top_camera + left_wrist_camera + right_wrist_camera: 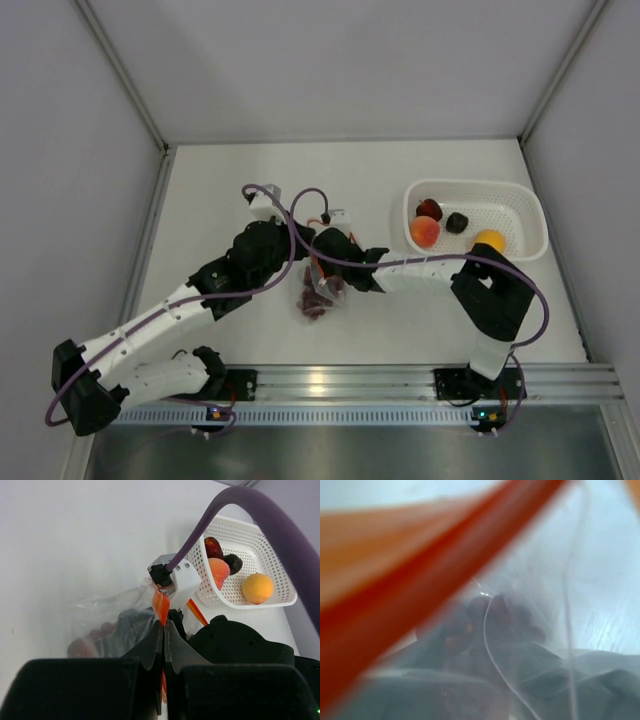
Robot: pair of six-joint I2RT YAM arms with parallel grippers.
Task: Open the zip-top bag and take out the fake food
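Note:
The zip-top bag [318,292] lies crumpled at the table's middle, clear plastic with a red-orange zip strip [161,605]. My left gripper [164,625] is shut on that strip, holding the bag's mouth up. My right gripper [330,280] reaches into the bag from the right. Its fingers are blurred behind the plastic, but they are half open. A dark purple-red grape bunch [485,620] sits inside the bag [600,580], just ahead of the right wrist camera. Other fake food lies in the basket: a peach [425,232], an orange-yellow fruit [489,240], and two dark pieces [443,215].
The white perforated basket [475,185] stands at the right rear of the table, close to the right arm's elbow. White walls enclose the table on three sides. A purple cable [260,510] loops over the bag area.

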